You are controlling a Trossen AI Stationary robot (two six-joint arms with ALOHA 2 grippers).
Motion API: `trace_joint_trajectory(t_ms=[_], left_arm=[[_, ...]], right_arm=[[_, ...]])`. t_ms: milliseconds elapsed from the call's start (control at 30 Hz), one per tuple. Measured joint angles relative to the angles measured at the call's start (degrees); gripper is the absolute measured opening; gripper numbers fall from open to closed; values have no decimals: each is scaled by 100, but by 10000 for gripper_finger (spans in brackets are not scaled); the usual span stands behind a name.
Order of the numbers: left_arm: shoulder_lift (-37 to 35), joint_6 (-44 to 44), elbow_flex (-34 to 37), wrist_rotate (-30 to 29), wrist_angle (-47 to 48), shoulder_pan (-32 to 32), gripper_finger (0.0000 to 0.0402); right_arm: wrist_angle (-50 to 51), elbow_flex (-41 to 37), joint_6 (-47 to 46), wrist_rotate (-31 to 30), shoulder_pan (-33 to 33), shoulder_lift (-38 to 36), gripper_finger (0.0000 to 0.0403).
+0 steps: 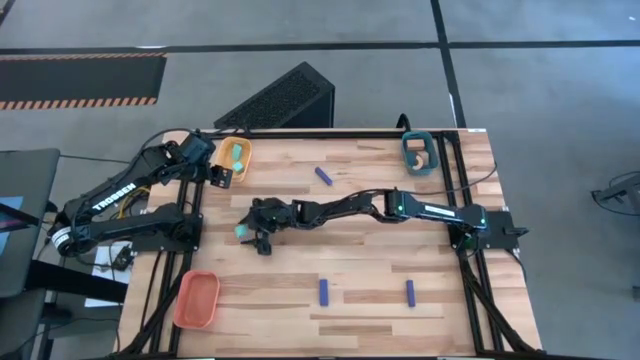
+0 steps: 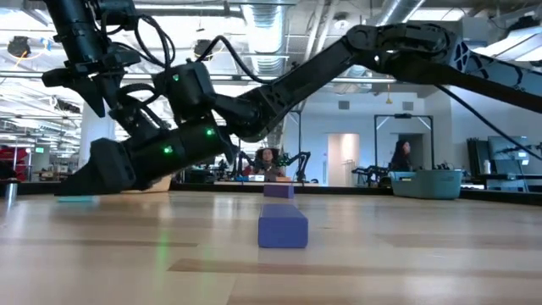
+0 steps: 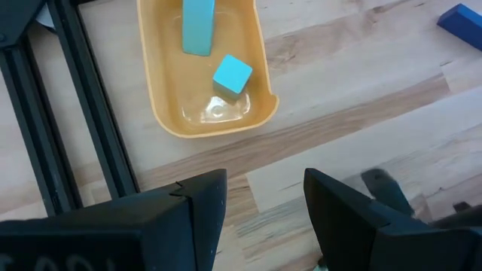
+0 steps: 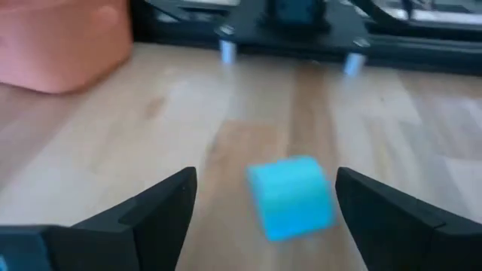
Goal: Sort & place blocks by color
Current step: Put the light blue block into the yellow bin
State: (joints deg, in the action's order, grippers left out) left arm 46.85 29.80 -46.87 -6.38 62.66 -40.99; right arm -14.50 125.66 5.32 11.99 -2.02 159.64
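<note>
My right gripper point(image 4: 265, 175) is open, low over the table left of centre point(image 1: 252, 233). A light cyan block point(image 4: 292, 197) lies on the wood between its two fingers, which stand clear of it on either side; it also shows in the high view point(image 1: 243, 232). My left gripper point(image 3: 263, 184) is open above the table beside the yellow-orange tray point(image 3: 169, 113), where two cyan blocks point(image 3: 232, 75) rest on the tray floor. Three dark blue bars lie flat on the table point(image 1: 323, 175), point(image 1: 324, 291), point(image 1: 410, 291). A tan piece point(image 1: 425, 156) sits in the teal tray point(image 1: 408, 150).
An orange tray point(image 1: 197, 298) sits at the near left corner. The right arm point(image 1: 350, 208) stretches across the table's middle. Black frame rails point(image 3: 83, 113) run along the left edge by the yellow-orange tray. Bare wood lies between the near blue bars and the arm.
</note>
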Motion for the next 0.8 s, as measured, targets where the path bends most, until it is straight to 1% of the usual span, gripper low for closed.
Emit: trace_joint_trajectory(t_ms=[167, 300, 433, 600, 800], left_arm=[[0, 0, 0, 1, 2, 0, 164], [0, 42, 0, 3, 3, 0, 164], [0, 65, 0, 6, 3, 0, 164], [0, 118, 0, 7, 4, -2, 164], [0, 123, 0, 3, 2, -2, 164]], right_arm=[[-19, 3, 42, 27, 53, 91, 332], [-5, 4, 19, -33, 37, 91, 306], [-116, 3, -390, -315, -1, 93, 270], [-118, 3, -859, -466, -11, 93, 222], [-121, 3, -912, -476, 50, 91, 136]])
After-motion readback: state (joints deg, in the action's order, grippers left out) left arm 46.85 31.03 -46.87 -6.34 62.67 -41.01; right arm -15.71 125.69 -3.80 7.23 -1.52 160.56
